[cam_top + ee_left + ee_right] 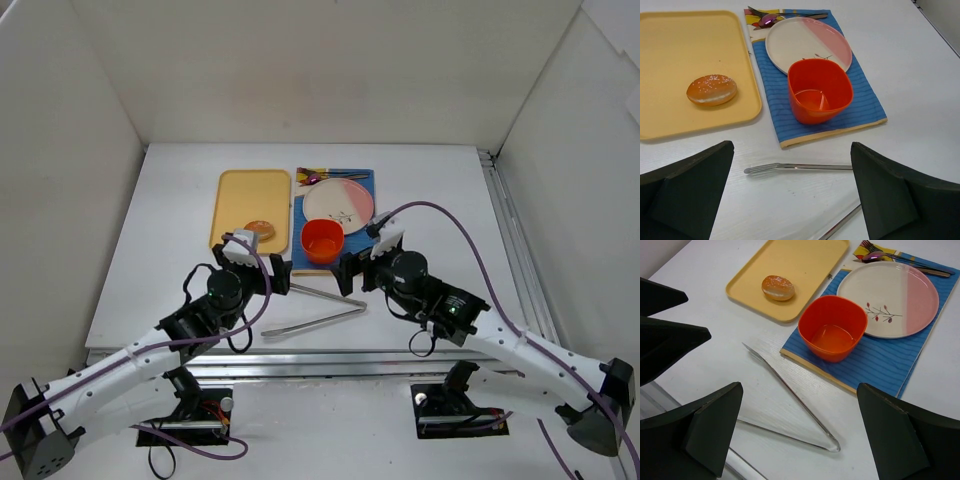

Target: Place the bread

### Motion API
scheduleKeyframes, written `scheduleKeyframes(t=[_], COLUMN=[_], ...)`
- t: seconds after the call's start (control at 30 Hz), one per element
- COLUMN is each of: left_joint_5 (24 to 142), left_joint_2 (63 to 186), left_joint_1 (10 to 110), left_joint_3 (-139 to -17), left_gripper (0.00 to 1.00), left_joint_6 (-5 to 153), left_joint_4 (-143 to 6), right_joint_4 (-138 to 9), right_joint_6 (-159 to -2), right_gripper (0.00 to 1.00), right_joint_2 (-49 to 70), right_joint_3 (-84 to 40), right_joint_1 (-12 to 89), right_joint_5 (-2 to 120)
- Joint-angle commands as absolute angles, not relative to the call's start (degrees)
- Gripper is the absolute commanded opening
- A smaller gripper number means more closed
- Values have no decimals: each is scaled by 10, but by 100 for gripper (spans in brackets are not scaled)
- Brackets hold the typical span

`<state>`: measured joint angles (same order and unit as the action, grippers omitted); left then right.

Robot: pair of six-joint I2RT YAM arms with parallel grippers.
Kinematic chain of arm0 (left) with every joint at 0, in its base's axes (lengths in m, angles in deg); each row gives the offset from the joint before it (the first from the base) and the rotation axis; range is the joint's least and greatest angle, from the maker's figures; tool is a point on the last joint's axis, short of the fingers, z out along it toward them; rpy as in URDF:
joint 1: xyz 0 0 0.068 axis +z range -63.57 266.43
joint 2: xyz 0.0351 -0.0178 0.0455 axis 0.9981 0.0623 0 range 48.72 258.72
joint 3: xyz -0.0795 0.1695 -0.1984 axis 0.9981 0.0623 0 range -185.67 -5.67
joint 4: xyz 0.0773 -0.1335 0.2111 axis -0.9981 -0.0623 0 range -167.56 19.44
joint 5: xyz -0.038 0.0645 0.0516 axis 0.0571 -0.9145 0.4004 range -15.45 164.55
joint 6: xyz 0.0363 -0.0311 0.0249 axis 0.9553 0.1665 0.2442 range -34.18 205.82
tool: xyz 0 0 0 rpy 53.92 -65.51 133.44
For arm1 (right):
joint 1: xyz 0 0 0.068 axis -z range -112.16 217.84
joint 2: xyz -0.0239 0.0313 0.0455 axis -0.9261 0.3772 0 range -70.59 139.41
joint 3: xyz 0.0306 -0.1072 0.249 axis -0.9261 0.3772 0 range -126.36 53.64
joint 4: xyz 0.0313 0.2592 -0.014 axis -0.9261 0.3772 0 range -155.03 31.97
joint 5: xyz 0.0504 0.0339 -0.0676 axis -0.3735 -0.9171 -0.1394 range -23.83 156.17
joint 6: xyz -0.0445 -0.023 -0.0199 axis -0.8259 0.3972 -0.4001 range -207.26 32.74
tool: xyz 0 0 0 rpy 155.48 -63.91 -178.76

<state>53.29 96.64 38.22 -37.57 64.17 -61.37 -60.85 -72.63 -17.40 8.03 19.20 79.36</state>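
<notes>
A small golden-brown bun [711,89] lay in the yellow plastic tray [670,45], upper left; the orange-red cup [819,90] stood empty; left claw [792,150] and right claw [800,390] gaped.

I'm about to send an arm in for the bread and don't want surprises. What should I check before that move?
1. Bread visible and uncovered: ok. It lies alone on the yellow tray.
2. Left hand open and holding nothing: ok.
3. Right hand open and holding nothing: ok.
4. Low path to the tray free: not ok. The tongs lie on the table in front of both hands.
5. Orange cup upright and apart from the bread: ok. It stands on the blue mat.
6. Where the bread should go: cannot tell. The plate has no food on it.
</notes>
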Motion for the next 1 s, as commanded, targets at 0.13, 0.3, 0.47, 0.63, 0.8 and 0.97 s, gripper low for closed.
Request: scheduleKeyframes(t=[0.13,0.3,0.47,0.63,0.8,0.97], left_joint_5=[445,418,440,410,422,419], left_joint_2=[935,942,936,894,861,855], left_joint_1=[385,417,450,456,456,462], left_joint_3=[-376,-396,-392,-375,-350,-354], left_gripper=[99,99,99,99,100,100], left_joint_6=[645,612,586,601,602,602], left_joint_4=[-584,-634,-649,-646,-628,-637], right_joint_4=[-646,-594,-505,-483,-430,-411], right_joint_6=[-851,-975,-1057,-1082,-1114,-1137], right_gripper=[98,98,98,98,98,98], right_joint_2=[-130,-51,9,52,90,136], right_joint_3=[38,-6,-27,-28,-41,-55], right_joint_1=[196,195,192,193,192,192], right_joint_5=[739,684,568,535,496,496])
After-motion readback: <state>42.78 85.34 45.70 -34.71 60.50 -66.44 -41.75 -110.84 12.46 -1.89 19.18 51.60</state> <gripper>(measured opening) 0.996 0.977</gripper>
